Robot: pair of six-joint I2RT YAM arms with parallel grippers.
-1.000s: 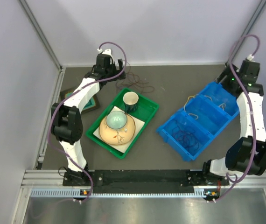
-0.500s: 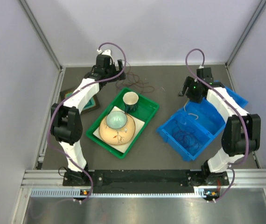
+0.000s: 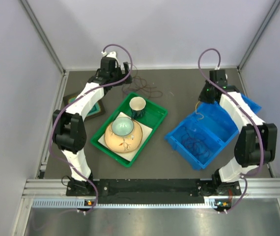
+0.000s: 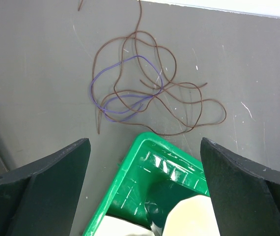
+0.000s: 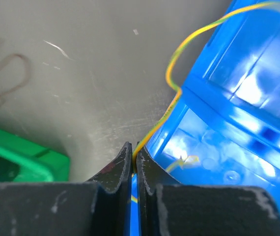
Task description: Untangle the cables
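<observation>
cables lay in two places. a loose brown and purple tangle sat flat on the table, just beyond the far corner of the green tray. a yellow wire hung over the wall of the blue bin, and a dark coil rested in the bin's near compartment.

the right gripper had its fingers pressed together on the yellow wire, pinching it right at the tips, just outside the bin's wall. from that pinch the wire ran up and away from the fingers, kinked at the rim and arched on over the bin, so its long axis led off from the fingertips. any pull would likely have drawn it along that line and clear of the bin. the right arm was the nearer one to this strand. its elbow was folded at the table's right side and its wrist was pitched down over the bin's far left corner.

the left gripper hung with its fingers spread wide and holding nothing. the tangle lay straight ahead of the gap between them, near but apart. that arm reached to the far left of the table, wrist tipped down.
</observation>
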